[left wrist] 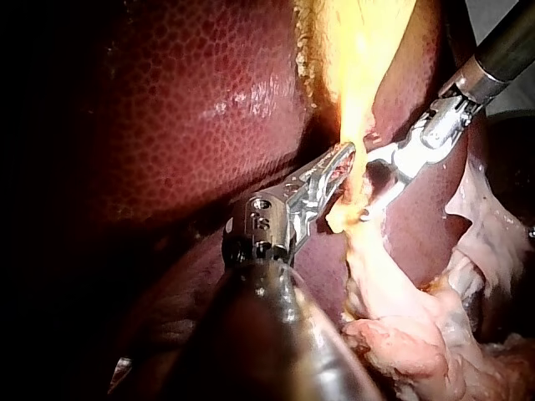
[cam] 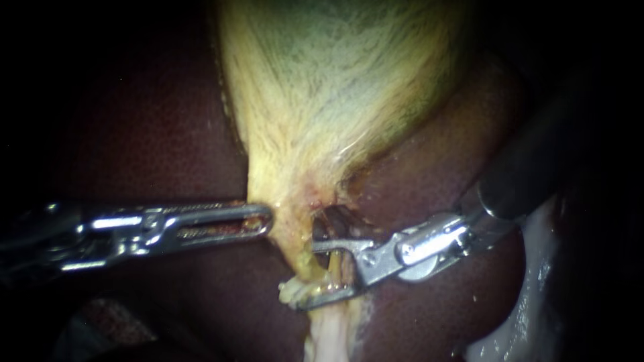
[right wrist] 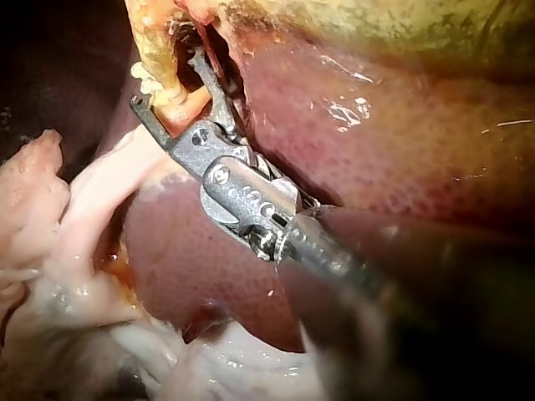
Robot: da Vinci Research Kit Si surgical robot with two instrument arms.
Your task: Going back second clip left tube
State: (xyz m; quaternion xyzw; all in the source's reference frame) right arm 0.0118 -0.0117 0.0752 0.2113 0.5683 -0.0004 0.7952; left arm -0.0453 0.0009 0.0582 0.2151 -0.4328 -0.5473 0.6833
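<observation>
Tube (cam: 329, 328): pale stalk running from the gallbladder (cam: 335, 80) neck at centre down to 6 o'clock, over dark liver (cam: 147, 134). Which tube is the left one: cannot tell. Right instrument (cam: 305, 275) enters from 3 o'clock; claw wide, tube lying in the gap. Small white lump (cam: 292, 291) at the lower claw tip, clip or fat unclear. Left instrument (cam: 268, 218) enters from 9 o'clock; claw closed flat, tip touching the neck
</observation>
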